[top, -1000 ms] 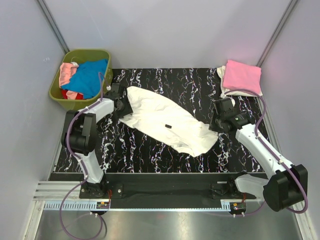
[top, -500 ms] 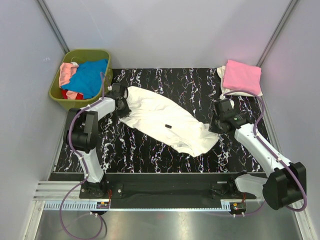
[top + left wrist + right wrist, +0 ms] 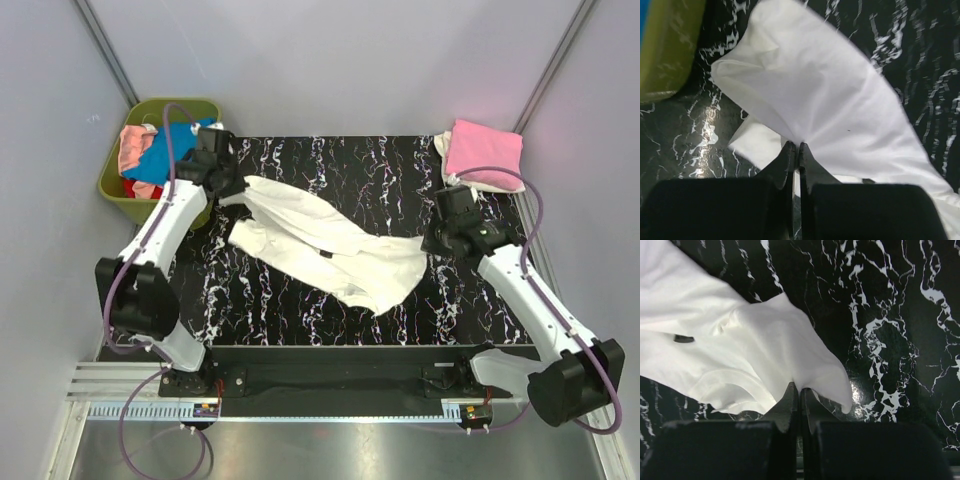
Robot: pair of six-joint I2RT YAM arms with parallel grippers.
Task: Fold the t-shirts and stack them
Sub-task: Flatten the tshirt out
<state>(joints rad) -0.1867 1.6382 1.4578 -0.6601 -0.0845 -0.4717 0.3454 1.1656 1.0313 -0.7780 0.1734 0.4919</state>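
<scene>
A white t-shirt [image 3: 325, 240] hangs stretched across the black marbled table [image 3: 340, 310], raised at both ends. My left gripper [image 3: 232, 192] is shut on its far-left edge, near the basket; the left wrist view has the cloth [image 3: 830, 95] pinched at the fingertips [image 3: 799, 146]. My right gripper [image 3: 432, 243] is shut on the shirt's right end, where cloth [image 3: 765, 345] bunches out of the closed jaws [image 3: 799, 386]. A small dark tag [image 3: 326, 255] marks the shirt's middle. A folded pink t-shirt [image 3: 482, 152] lies on a cream one at the back right corner.
An olive-green basket [image 3: 112, 185] at the back left holds blue [image 3: 160, 160], pink and red shirts. Grey walls close the table in on the left, right and back. Both arm bases sit on the rail at the near edge.
My left gripper shut on the shirt's edge and lifted it up and back toward the basket. The right gripper rose with its end, and the shirt pulled narrower.
</scene>
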